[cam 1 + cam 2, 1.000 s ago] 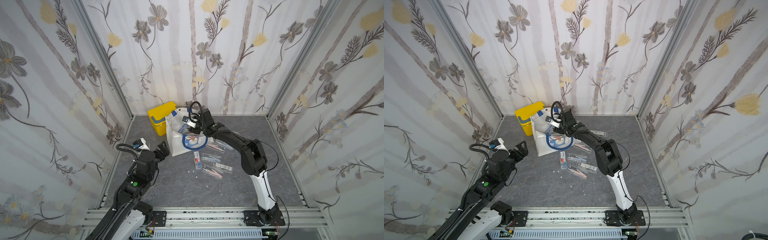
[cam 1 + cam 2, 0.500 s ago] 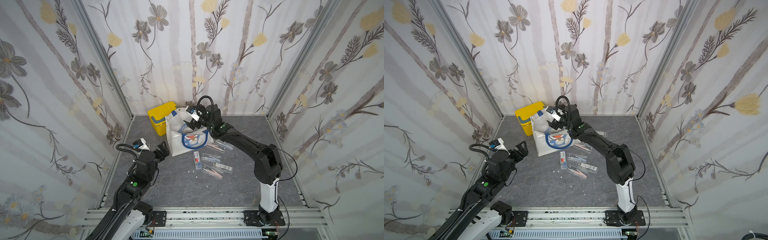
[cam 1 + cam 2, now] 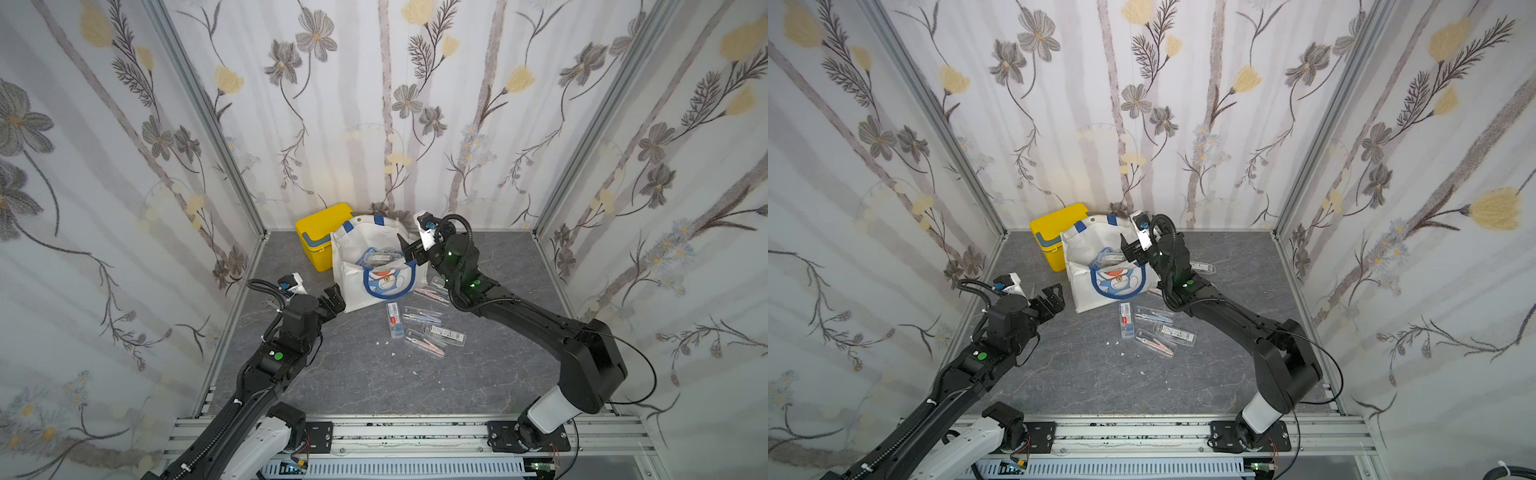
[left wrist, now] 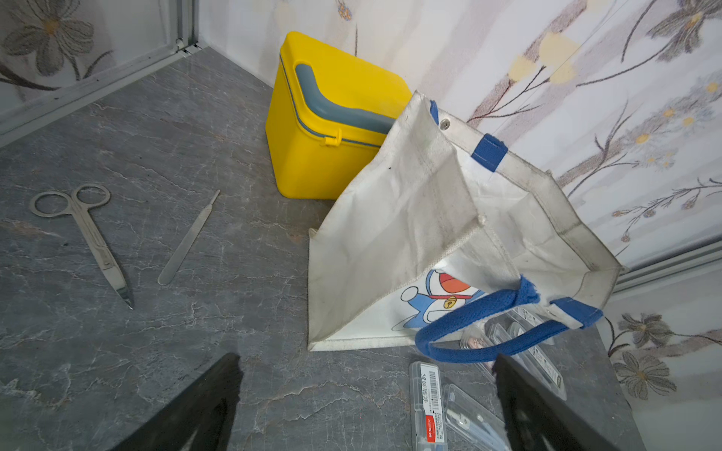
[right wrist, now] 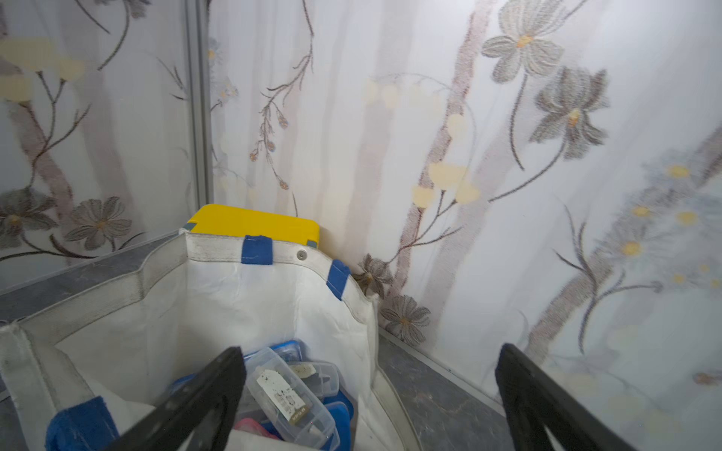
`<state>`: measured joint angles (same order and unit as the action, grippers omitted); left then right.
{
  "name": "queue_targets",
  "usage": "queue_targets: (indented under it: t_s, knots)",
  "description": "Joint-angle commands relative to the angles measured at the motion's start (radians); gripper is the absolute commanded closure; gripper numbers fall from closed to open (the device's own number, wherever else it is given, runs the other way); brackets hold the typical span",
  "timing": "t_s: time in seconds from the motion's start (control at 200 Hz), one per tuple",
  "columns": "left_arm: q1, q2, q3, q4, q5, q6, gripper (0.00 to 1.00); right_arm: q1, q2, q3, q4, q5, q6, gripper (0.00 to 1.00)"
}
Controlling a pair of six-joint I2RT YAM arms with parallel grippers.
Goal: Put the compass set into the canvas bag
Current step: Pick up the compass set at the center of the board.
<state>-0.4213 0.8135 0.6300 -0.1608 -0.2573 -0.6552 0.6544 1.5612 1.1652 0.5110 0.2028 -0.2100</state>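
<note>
The white canvas bag (image 3: 353,286) with blue handles and a cartoon cat pocket stands open at the back of the floor, and shows in both top views. Clear plastic compass set cases (image 5: 289,394) lie inside it. Several more compass set cases (image 3: 422,314) lie on the floor in front of the bag (image 3: 1084,291). My right gripper (image 3: 408,251) hovers open and empty above the bag's right rim (image 5: 351,308). My left gripper (image 3: 334,297) stands open and empty on the floor side, by the bag's left front corner (image 4: 324,339), with nothing between its fingers.
A yellow plastic box (image 3: 318,237) stands against the back wall, touching the bag. Metal scissors (image 4: 86,230) and a thin metal tool (image 4: 187,240) lie on the floor to the left. Flowered walls close in the back and both sides.
My right gripper has opened and drawn back up and to the right out of the bag's mouth. The left arm has moved slightly toward the bag.
</note>
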Motion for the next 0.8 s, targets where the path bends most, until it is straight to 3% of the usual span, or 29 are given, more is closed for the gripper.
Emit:
queue_targets:
  t_s: [0.0,0.125,0.2,0.27,0.515,0.794]
  knots:
    - [0.001,0.046,0.018,0.013,0.066,0.006,0.00,-0.017,-0.075,-0.073,0.051,0.202,0.058,0.01]
    - [-0.003,0.129,0.032,0.040,0.130,-0.002,0.00,-0.048,-0.142,-0.139,-0.044,0.243,0.140,0.00]
    - [-0.015,0.181,0.044,0.050,0.149,-0.009,0.00,-0.050,-0.175,-0.202,-0.033,0.415,0.238,0.01]
    - [-0.036,0.222,0.058,0.052,0.143,-0.014,0.00,-0.052,-0.208,-0.274,0.005,0.527,0.250,0.00]
    - [-0.143,0.361,0.102,0.073,0.079,-0.057,0.00,-0.111,-0.265,-0.363,-0.114,0.456,0.346,0.00]
    - [-0.296,0.565,0.190,0.069,-0.013,-0.111,0.00,-0.137,-0.262,-0.395,-0.198,0.412,0.341,0.00]
